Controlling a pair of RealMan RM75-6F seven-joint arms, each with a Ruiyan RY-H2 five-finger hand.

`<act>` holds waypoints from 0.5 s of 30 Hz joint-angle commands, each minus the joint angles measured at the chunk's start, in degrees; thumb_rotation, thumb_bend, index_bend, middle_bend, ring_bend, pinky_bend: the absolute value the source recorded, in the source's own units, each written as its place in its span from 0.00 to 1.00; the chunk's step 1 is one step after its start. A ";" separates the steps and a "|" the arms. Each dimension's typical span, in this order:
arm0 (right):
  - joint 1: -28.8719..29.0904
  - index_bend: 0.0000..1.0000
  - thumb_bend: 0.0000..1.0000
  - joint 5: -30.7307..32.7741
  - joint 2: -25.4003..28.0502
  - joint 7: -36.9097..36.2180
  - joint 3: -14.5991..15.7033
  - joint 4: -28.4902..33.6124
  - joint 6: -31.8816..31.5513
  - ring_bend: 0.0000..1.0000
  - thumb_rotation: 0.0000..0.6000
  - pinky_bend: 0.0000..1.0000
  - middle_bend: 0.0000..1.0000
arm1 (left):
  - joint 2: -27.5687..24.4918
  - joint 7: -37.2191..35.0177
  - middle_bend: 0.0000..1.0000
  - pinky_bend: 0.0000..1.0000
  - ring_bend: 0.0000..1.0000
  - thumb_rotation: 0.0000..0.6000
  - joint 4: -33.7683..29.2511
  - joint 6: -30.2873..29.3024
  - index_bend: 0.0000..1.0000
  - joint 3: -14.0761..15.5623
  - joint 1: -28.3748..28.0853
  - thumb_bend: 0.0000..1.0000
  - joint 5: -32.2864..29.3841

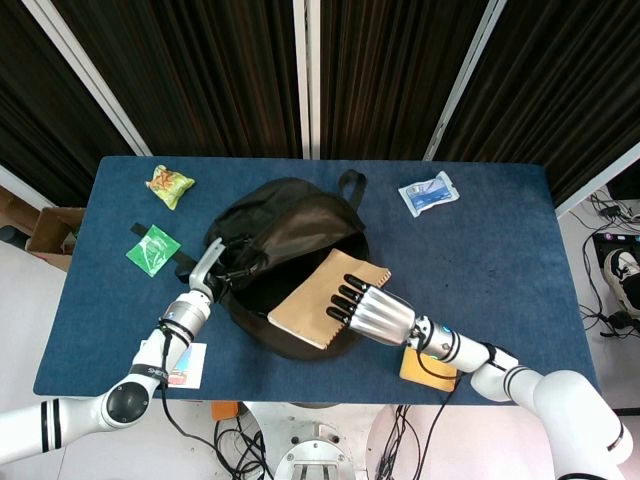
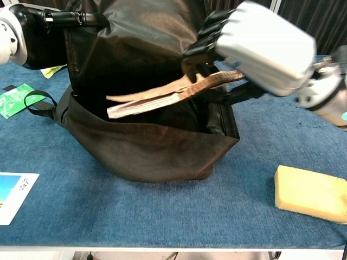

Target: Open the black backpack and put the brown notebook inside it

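The blue cloth-covered counter [image 1: 520,230] carries everything, and the soft black fabric backpack [image 1: 290,215] in its middle serves as the landmark. The backpack is already open: its flap is lifted and the dark mouth gapes toward the robot, so the opening step looks done and the insertion step is in hand.

The right robot hand [image 1: 372,313], silver-backed with black fingers, hovers over the near side of the backpack's mouth. It grips the flat brown notebook with a spiral edge [image 1: 322,297] at one end, fingers on top and thumb below as the chest view shows. The notebook hangs above the opening with its free end tilted down toward the cavity; it is not yet resting inside.

The left robot hand [image 1: 208,268] sits at the left rim of the backpack. It pinches the flap's edge and holds it up, which keeps the mouth wide.

Judging from this, the next move calls for the right robot hand to slide the notebook deeper and lower, past the front lip, before letting go, while the left robot hand holds the flap raised. The slack front lip could catch the notebook's leading corner.

A yellow rectangular sponge [image 2: 310,193] lies right of the backpack, near the counter's front edge. A white photo card [image 2: 14,195] lies to the backpack's front left.
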State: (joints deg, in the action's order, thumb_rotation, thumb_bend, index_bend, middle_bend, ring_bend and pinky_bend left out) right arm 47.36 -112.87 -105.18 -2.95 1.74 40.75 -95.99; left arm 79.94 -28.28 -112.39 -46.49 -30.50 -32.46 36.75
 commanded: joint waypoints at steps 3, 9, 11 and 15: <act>5.05 0.89 0.55 3.43 -9.58 -5.11 -1.61 -15.30 9.15 0.58 1.00 0.51 0.69 | -1.63 -2.25 0.66 0.33 0.50 1.00 -1.05 2.17 0.66 0.13 1.03 0.57 0.84; 7.31 0.90 0.54 5.58 -14.80 -5.68 -1.69 -23.35 13.79 0.58 1.00 0.51 0.69 | -3.06 -5.27 0.65 0.33 0.49 1.00 -1.88 4.87 0.66 -0.07 1.81 0.57 1.95; 7.92 0.90 0.53 6.20 -16.06 -5.16 -1.53 -24.97 15.53 0.57 1.00 0.50 0.69 | -3.55 -6.38 0.64 0.33 0.49 1.00 -2.23 5.84 0.66 -0.30 1.99 0.57 2.20; 8.49 0.89 0.49 8.27 -18.30 -3.39 -2.19 -27.03 18.53 0.56 1.00 0.47 0.68 | -4.32 -8.30 0.64 0.33 0.49 1.00 -2.72 7.47 0.66 -0.52 2.30 0.57 2.51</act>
State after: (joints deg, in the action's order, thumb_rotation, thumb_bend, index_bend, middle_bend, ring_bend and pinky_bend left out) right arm 55.44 -105.47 -122.61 -7.12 -0.11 14.46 -78.43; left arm 75.93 -36.06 -114.89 -39.52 -30.90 -30.32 39.13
